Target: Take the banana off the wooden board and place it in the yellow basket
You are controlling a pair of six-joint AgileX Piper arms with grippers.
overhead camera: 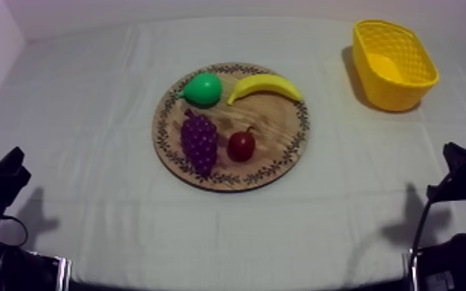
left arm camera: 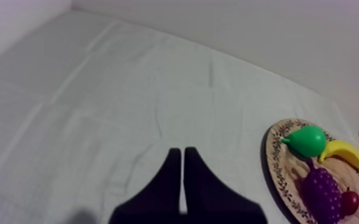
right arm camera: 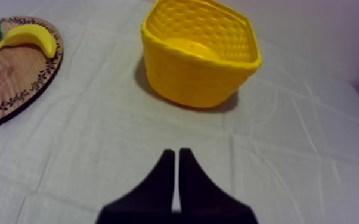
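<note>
The banana (overhead camera: 265, 86) lies at the far edge of the board (overhead camera: 279, 131), beside the pear (overhead camera: 203, 89) and well apart from the basket (overhead camera: 397, 97). My right gripper (right arm camera: 176, 155) and left gripper (left arm camera: 180, 152) are both clenched on nothing. I'd open the right one wide and descend across the banana's middle.

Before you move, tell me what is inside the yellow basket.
Inside the yellow basket I see only its bare yellow floor and woven walls; no fruit. Its near wall covers a strip of the floor, so that part I cannot check.
</note>
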